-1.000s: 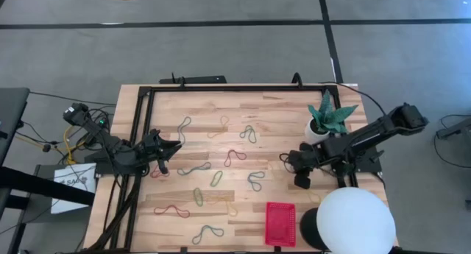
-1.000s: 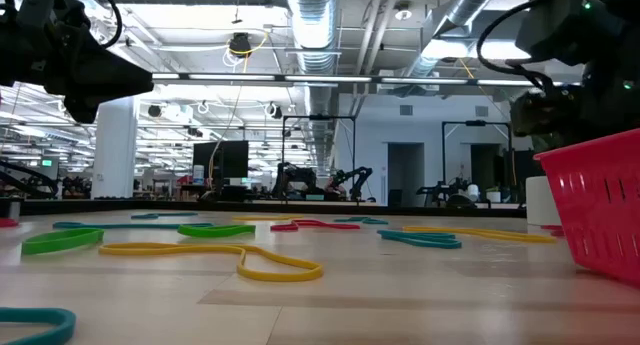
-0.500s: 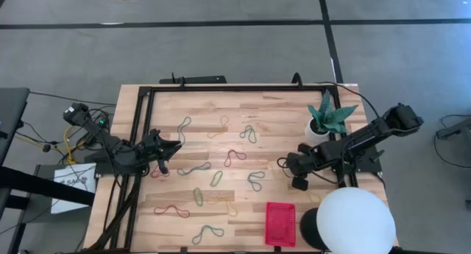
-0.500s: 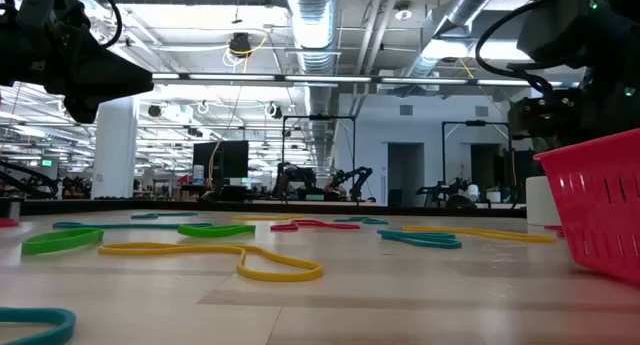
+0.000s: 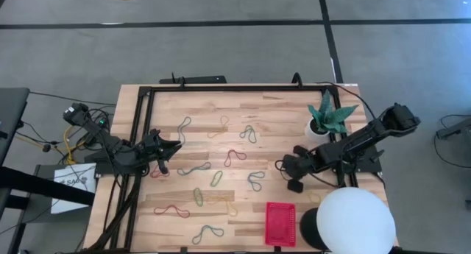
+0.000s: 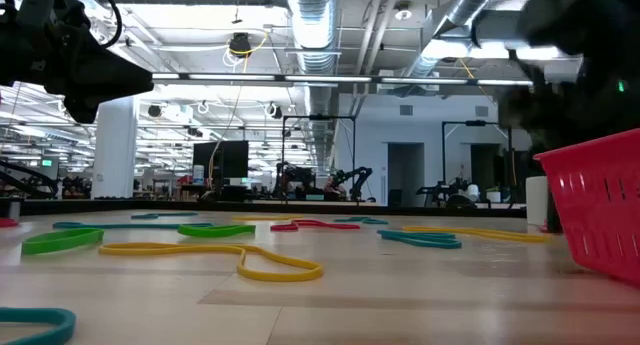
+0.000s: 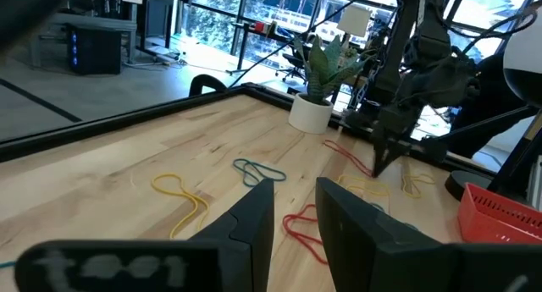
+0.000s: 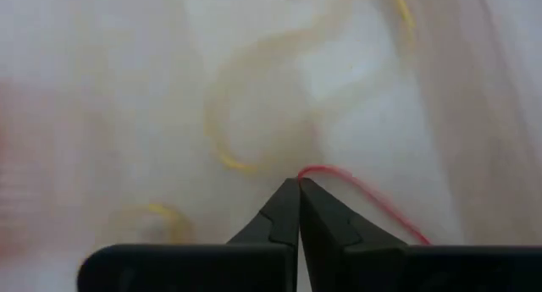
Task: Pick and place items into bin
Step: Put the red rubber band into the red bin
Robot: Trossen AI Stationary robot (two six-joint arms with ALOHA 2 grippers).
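Several rubber-band items lie flat and scattered on the wooden table, among them a red one (image 5: 235,157), a green one (image 5: 216,179) and a yellow one (image 6: 215,255). The red mesh bin (image 5: 280,223) stands near the front edge, right of centre. My right gripper (image 5: 280,166) slants down at the table, right of centre, shut on a red band (image 8: 364,199). My left gripper (image 5: 174,146) hovers level over the table's left side, open, with nothing between its fingers (image 7: 254,220). My right gripper pinches the red band at one end of its loop (image 8: 310,171), only at the fingertips. The fingers come from above, slanting down from the table's right side. The rest of the band (image 7: 345,157) trails away from the tips, low over the wood.
A white pot with a green plant (image 5: 324,120) stands at the back right, just behind my right arm. A big white dome (image 5: 353,221) sits at the front right corner beside the bin. A black frame (image 5: 221,87) borders the table's far and left sides.
My right gripper has gone a little toward the table's left edge and tipped further down, and its fingers have come together on the red band's end. My left arm has kept still.
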